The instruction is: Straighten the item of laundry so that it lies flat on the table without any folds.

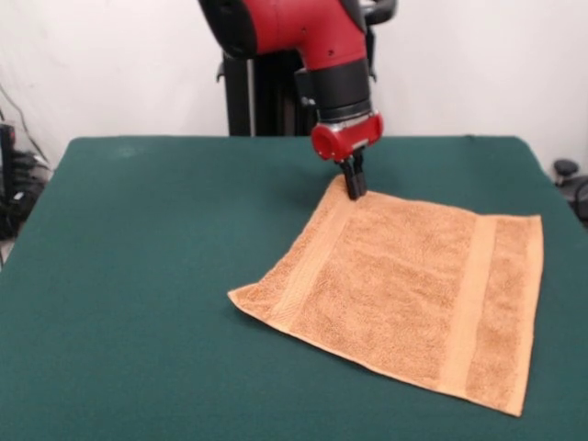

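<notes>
white wall (110, 64) behind | cables (18, 184) at left edge | dark object (570, 179) at right edge

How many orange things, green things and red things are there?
Orange: 1, the towel
Green: 1, the table
Red: 1, the arm with its gripper on the towel's far corner
Total: 3
</notes>
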`<state>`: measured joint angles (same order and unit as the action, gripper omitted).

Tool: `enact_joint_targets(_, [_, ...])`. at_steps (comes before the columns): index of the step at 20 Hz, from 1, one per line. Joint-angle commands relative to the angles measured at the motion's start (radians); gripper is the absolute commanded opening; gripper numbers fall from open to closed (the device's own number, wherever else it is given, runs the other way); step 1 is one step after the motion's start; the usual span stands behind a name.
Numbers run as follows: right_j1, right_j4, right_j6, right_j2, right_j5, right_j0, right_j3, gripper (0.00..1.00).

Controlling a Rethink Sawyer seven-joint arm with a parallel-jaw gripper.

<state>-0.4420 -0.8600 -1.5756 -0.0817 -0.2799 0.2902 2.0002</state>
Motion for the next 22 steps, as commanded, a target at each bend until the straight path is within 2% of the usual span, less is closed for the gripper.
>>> enact_joint_targets(1, [0.056, 0.023, 0.009, -0.001, 0.379, -0.031, -0.069, 0.00])
enact_joint_targets(11, [0.077, 0.011, 0.026, -0.007, 0.453, -0.015, -0.077, 0.00])
enact_joint_targets(18, [0.083, -0.003, 0.028, -0.020, 0.457, 0.004, -0.074, 0.00])
enact_joint_targets(20, [0.078, -0.005, 0.028, -0.028, 0.453, 0.012, -0.069, 0.00])
enact_joint_targets(22, [0.071, -0.014, -0.003, -0.062, 0.378, 0.035, -0.057, 0.00])
